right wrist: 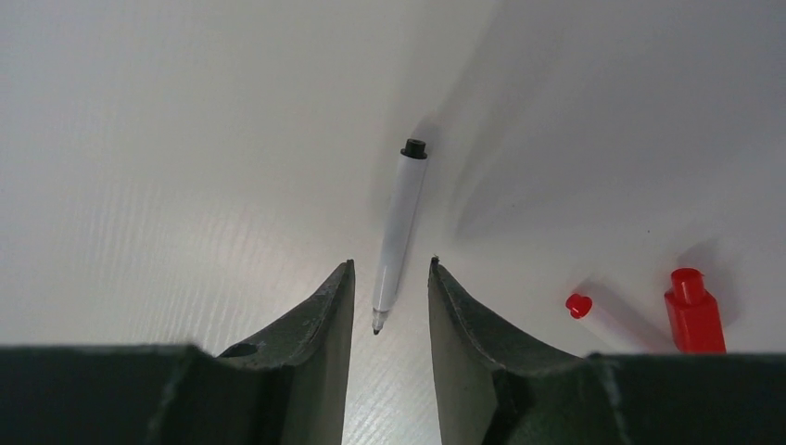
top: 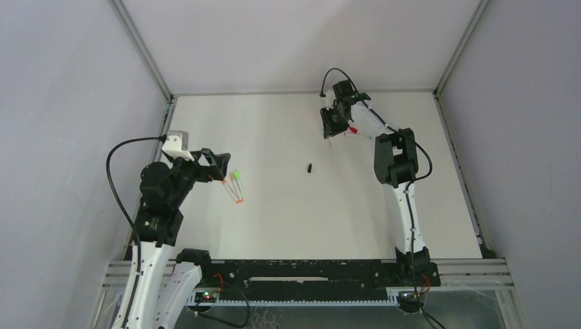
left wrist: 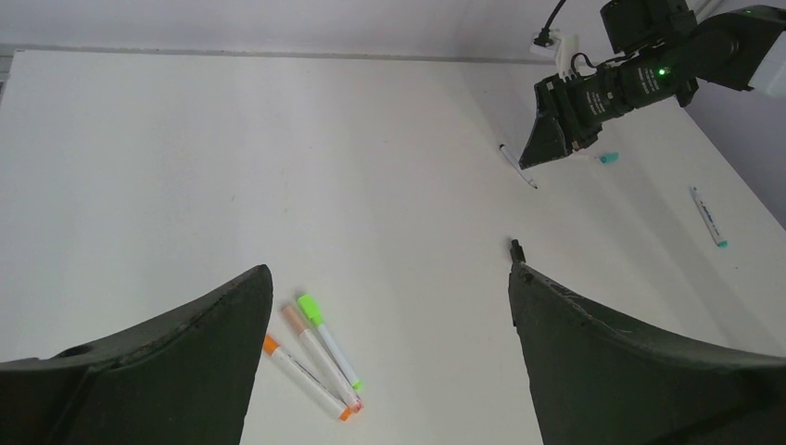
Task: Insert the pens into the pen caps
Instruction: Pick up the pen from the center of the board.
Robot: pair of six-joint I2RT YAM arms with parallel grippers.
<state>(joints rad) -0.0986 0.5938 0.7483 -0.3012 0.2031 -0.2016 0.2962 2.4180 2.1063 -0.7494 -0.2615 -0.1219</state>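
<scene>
My right gripper (right wrist: 391, 262) is open, low over the table, its fingers on either side of the tip end of an uncapped black pen (right wrist: 399, 222). A red cap (right wrist: 693, 315) and a red-ended pen (right wrist: 580, 305) lie just to its right. In the top view this gripper (top: 330, 136) is at the far middle. The black cap (top: 310, 167) lies alone nearer the centre. My left gripper (left wrist: 389, 269) is open and empty above three capped pens (left wrist: 315, 362), with green, pale and orange caps. A teal pen (left wrist: 708, 216) and a teal cap (left wrist: 608, 158) lie beyond.
The white table is walled by grey panels on the left, back and right. The right arm (top: 396, 161) stretches up the right half. The black cap also shows in the left wrist view (left wrist: 515, 247), beside my left gripper's right finger.
</scene>
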